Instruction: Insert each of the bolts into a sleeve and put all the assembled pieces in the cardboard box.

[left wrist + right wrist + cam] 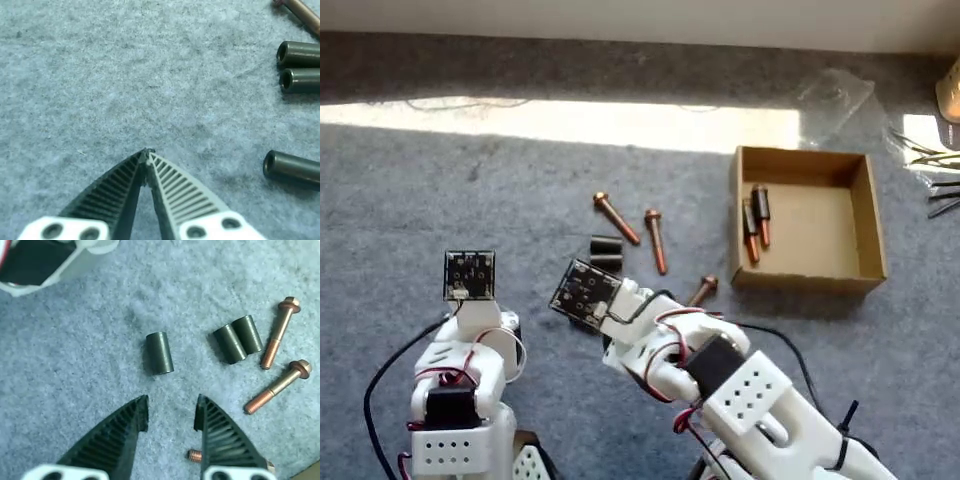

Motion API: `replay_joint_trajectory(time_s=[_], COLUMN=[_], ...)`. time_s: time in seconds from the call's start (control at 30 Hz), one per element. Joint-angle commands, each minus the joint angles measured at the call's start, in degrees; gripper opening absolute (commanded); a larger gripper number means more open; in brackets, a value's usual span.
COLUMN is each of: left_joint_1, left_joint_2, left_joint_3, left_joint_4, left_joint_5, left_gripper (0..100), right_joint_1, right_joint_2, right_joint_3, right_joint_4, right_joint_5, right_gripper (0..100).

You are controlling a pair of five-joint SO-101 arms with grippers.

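Lying loose: three sleeves (160,352) (230,343) (248,333), three bolts (616,218) (656,240) (702,290).

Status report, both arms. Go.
Left gripper shut, empty. Right gripper open, facing a lone sleeve. Two assembled pieces in cardboard box, three bolts loose. Nothing blocking the sleeve.

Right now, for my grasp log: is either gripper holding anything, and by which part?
Nothing is held. The left gripper is shut on nothing; the right gripper is open, a sleeve lying free beyond it.
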Motion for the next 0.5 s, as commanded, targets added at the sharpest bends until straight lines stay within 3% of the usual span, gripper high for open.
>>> replay_joint_trajectory(time_s=[0.0,0.33,0.47], left_joint_1=[-0.7,-0.8,-0.8], left_joint_2=[-0.1,-0.1,-0.1], left_joint_3=[1.1,1.0,1.0], left_joint_4=[-0.3,-0.4,-0.4], left_joint_5=[-0.4,-0.4,-0.4], left_gripper=[1,1,1], right_joint_1=[-0.6,-0.9,-1.2], right_joint_2=[7.4,27.0,34.7], right_joint_3=[-6.6,-15.9,-19.1], right_joint_4=[-1.5,-1.8,-5.2], right_joint_5=[1.0,10.5,11.0], right_gripper=[14.1,14.1,14.1])
